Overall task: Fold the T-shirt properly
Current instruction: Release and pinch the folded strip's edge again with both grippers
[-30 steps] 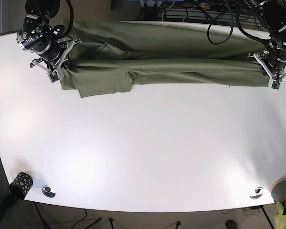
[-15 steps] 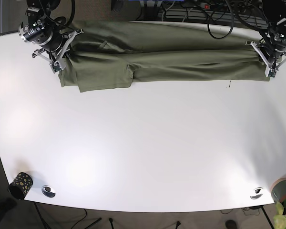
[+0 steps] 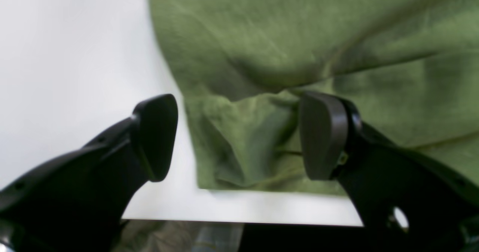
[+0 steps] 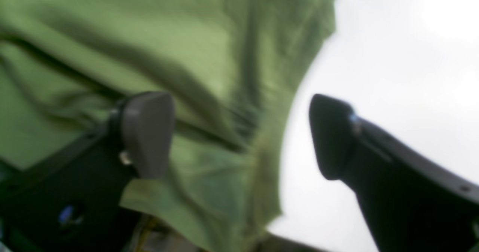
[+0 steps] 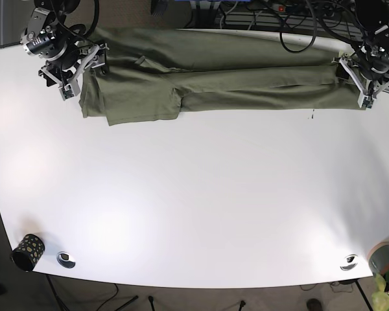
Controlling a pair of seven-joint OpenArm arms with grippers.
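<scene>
Both grippers, left (image 3: 239, 136) and right (image 4: 241, 136), gaped wide over shirt (image 5: 214, 78) ends; closing could snag one layer only.

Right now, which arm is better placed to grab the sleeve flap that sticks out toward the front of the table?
The right arm. Its right gripper sits at the shirt end where the sleeve flap juts out; the left gripper is open at the far opposite end.
</scene>
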